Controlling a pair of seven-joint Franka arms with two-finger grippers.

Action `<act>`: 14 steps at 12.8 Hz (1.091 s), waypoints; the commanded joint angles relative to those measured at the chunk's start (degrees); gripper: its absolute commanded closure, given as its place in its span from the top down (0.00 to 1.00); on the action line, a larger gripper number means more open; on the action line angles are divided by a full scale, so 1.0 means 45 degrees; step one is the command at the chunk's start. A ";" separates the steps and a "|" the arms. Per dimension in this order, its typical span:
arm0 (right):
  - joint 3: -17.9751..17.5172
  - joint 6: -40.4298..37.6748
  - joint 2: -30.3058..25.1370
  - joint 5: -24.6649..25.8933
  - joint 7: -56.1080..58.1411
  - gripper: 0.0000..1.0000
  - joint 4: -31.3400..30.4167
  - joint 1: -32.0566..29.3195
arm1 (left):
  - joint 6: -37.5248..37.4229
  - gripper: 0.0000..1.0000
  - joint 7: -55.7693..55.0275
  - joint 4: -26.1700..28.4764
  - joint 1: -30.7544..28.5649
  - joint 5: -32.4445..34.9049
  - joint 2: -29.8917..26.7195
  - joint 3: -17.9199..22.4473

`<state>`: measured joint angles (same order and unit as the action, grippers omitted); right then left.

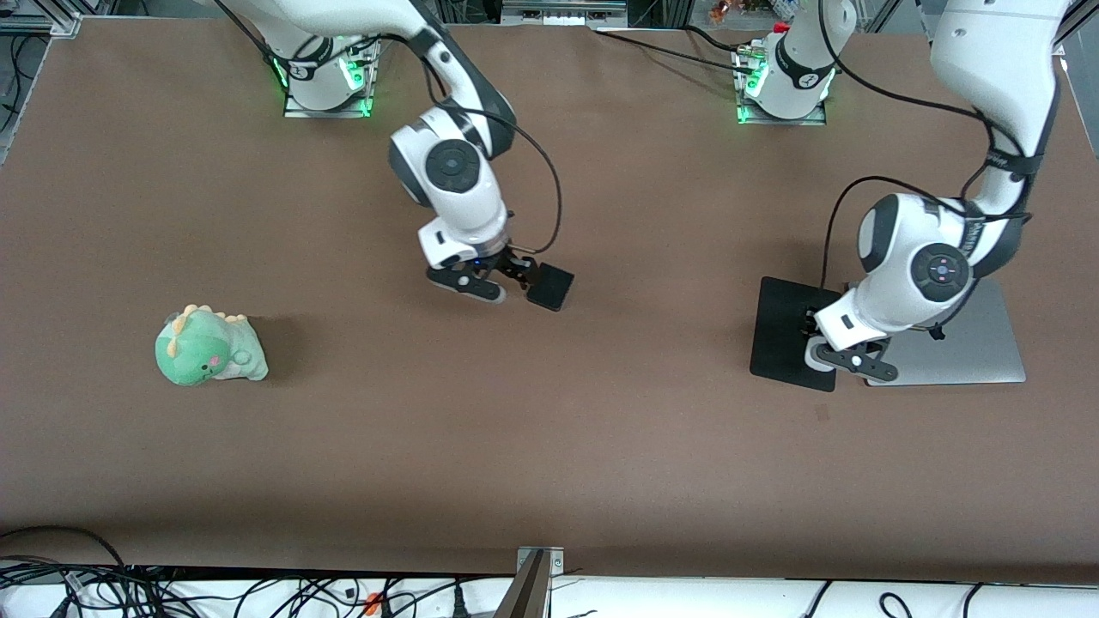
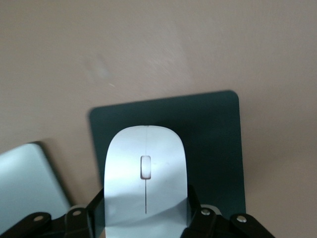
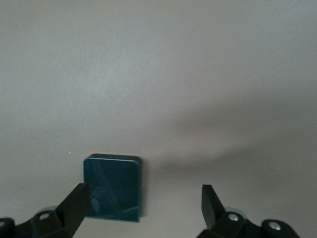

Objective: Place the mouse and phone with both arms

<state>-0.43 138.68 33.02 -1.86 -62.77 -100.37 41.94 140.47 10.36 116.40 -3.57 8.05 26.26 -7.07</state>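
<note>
Mouse [image 2: 146, 181] handling looks simple: it is small, rigid and probably light, but its glossy white shell is likely slippery, so its straight long sides are the sensible grip. That is where the left claw [image 2: 146, 218] pinches it, one finger on each flank, holding it over the black mouse pad [image 2: 213, 144], which lies on the table [image 1: 549, 446] toward the left arm's end, beside a silver laptop [image 1: 987, 343].

The phone [image 1: 550, 286] is a stiff, thin black slab, likely slick-faced; I would judge its narrow edges the only hold. The front view shows it near the right claw [image 1: 506, 279], on the table's middle. In the right wrist view the fingers stand spread, the phone on the table below them, not clamped.

A green plush dinosaur [image 1: 210, 346] sits toward the right arm's end.
</note>
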 commanded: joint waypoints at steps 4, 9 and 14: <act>0.0193 -0.0038 0.2193 0.0432 -0.1967 1.00 0.2284 0.1050 | 0.0563 1.00 0.0236 0.0540 -0.0105 0.0007 0.0063 -0.0128; 0.0193 0.0001 0.2623 0.0452 -0.2163 1.00 0.2245 0.1323 | -0.0523 1.00 0.0139 -0.0237 -0.0085 0.0027 -0.0892 -0.0186; 0.0193 0.0509 0.2995 0.0432 -0.2183 1.00 0.2323 0.1460 | -0.6344 1.00 0.0041 -0.3948 0.0207 -0.0109 -0.1361 -0.0362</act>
<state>-0.17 140.39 45.28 -0.94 -71.00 -91.41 47.62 119.23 10.36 103.94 -3.41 8.03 20.64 -8.52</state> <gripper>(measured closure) 0.000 0.000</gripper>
